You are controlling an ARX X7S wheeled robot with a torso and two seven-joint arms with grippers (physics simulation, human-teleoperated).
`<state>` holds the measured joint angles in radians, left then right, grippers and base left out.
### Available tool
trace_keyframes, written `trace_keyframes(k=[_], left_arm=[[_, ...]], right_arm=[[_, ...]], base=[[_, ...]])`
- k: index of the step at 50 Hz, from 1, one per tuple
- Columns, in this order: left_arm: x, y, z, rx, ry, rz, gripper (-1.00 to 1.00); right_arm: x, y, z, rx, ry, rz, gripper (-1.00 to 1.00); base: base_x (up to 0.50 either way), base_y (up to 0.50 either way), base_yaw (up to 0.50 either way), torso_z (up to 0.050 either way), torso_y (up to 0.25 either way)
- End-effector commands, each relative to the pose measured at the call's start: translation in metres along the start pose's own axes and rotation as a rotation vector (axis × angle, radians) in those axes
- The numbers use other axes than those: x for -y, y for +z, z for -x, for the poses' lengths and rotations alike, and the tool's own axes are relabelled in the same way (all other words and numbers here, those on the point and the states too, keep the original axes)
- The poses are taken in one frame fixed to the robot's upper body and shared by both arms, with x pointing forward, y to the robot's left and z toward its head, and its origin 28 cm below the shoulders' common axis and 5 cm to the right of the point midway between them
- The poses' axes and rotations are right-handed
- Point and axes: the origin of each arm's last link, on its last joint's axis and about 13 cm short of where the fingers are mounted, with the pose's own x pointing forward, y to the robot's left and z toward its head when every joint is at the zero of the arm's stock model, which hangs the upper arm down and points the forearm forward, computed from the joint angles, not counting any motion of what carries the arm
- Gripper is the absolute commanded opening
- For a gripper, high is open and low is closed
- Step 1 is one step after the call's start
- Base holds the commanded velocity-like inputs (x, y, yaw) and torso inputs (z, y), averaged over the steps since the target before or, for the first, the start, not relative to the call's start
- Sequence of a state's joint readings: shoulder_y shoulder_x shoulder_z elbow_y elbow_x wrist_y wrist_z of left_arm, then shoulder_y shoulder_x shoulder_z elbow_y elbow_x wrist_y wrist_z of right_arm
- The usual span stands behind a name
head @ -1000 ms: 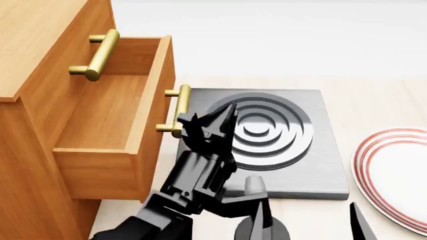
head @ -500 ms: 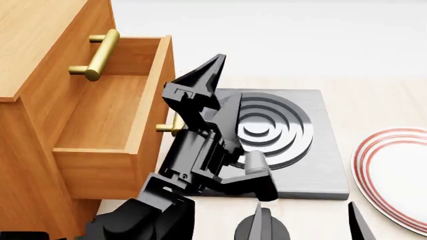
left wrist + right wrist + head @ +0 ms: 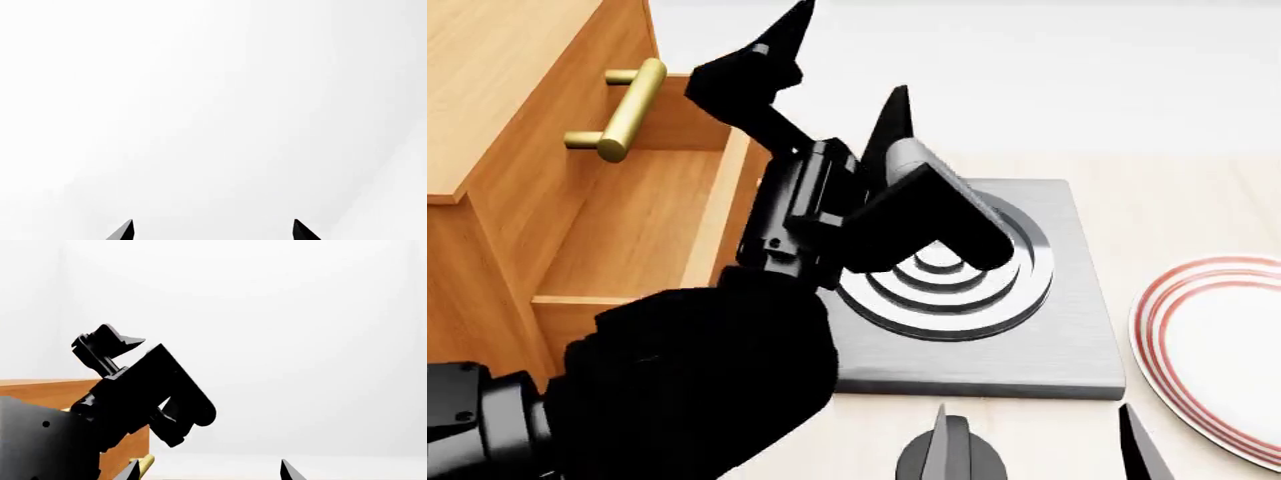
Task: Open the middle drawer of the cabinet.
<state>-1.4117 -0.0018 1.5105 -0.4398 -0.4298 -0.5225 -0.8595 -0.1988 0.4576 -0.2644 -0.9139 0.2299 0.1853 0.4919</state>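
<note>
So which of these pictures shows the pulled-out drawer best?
The head view: the drawer stands open from the cabinet and you look down into its bare inside, though the left arm hides its front. The right wrist view catches only a wooden corner behind that arm. The left wrist view shows blank white.

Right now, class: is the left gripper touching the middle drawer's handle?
Apart. The head view shows the left gripper raised open above the middle drawer; the left wrist view shows nothing between its fingertips.
</note>
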Motion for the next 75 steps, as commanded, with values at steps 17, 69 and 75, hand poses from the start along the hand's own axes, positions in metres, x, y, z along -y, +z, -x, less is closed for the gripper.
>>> trace_keyframes(k=[17,69,75], left_arm=[[-0.048,0.029,-0.009,-0.406,-0.192,0.69,1.0],[-0.04,0.012,-0.001,-0.71,-0.168,0.915,1.0],[-0.037,0.009,-0.001,-0.739,-0.158,0.922,1.0]], right_arm=[[0.001,0.0,0.001,-0.002,-0.009,-0.005,1.0],[0.001,0.0,0.0,-0.008,-0.007,-0.004,1.0],[0.001,0.0,0.0,-0.007,-0.006,-0.004,1.0]], base=[[0.0,0.0,0.0,0.0,0.0],[0.0,0.0,0.0,0.0,0.0],[0.0,0.0,0.0,0.0,0.0]])
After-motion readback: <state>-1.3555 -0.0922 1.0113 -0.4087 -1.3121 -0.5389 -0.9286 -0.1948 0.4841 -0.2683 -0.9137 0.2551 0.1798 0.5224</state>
